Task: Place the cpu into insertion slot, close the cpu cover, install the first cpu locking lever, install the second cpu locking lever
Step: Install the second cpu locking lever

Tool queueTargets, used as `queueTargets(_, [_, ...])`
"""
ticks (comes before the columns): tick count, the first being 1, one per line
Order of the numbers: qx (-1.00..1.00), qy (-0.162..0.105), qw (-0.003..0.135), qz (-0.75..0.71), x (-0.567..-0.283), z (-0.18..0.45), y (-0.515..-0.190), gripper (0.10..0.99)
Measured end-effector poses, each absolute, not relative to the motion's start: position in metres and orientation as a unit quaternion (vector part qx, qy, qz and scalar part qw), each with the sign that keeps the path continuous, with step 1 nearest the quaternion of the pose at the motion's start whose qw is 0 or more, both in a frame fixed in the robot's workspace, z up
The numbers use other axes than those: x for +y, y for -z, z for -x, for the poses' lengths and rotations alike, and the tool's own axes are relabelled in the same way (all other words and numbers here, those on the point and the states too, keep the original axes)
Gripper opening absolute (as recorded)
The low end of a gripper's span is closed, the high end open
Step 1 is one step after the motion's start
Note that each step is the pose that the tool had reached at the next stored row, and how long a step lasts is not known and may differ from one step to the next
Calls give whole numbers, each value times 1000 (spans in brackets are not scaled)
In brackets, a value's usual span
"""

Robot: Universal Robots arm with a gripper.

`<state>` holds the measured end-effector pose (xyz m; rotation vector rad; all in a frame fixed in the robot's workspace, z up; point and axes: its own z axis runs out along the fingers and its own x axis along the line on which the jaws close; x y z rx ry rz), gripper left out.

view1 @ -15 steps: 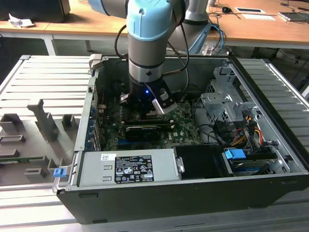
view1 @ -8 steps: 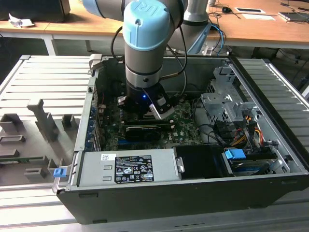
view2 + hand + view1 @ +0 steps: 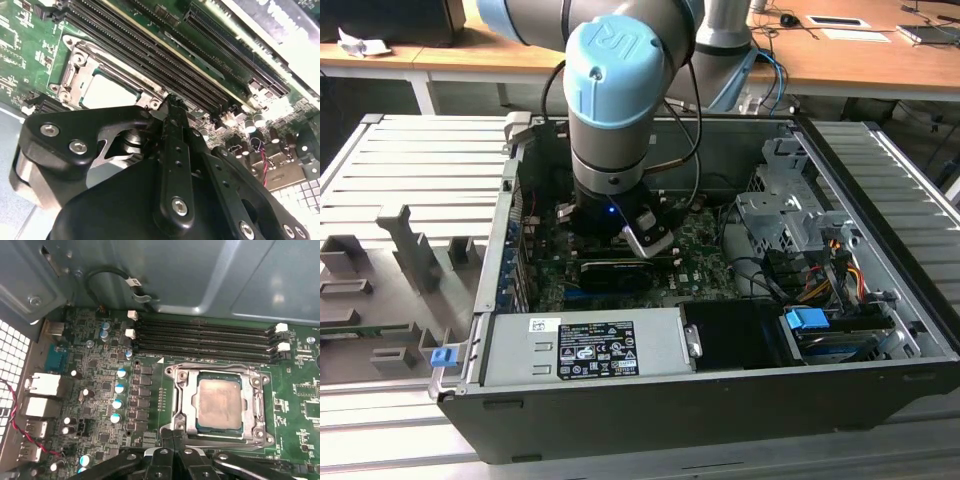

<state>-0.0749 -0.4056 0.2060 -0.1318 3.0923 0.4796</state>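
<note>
I have the black two-fingered gripper [image 3: 172, 440] hanging inside the open dark-grey metal computer case [image 3: 740, 410], its fingertips pressed together just at the edge of the square silver-rimmed insertion slot [image 3: 176, 412] on the green motherboard [image 3: 100, 390]. The small square cpu with the silvery-grey metal top [image 3: 219, 404] lies in that slot just beyond my fingertips, framed by the thin silver-grey metal cpu cover [image 3: 186, 402] lying flat around it. Past the slot, farther from the gripper, run four long black memory slots [image 3: 200, 337] side by side, with the case wall behind them.
</note>
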Motion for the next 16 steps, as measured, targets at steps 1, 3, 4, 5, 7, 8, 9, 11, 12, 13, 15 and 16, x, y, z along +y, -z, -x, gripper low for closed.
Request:
queueTargets(1, [987,-156,5,42,-406,75,-205,106])
queueTargets(3, [986,-160,5,42,-406,75,-201,106])
queueTargets(4, [986,-161,5,42,-406,75,-200,106])
queueTargets(5, [986,-163,5,42,-406,75,-199,106])
queueTargets(7, [985,-166,5,42,-407,75,-197,106])
queueTargets(8, [985,-170,5,42,-407,75,-196,106])
queueTargets(9, [984,-174,6,42,-407,75,-196,106])
queueTargets(11, [983,-180,6,42,-407,75,-193,106])
queueTargets(12, [982,-181,6,42,-407,76,-192,106])
queueTargets(13, [982,-182,6,42,-407,76,-191,106])
queueTargets(15, [982,-183,6,42,-407,76,-192,106])
queueTargets(16, [982,-184,6,42,-407,76,-193,106])
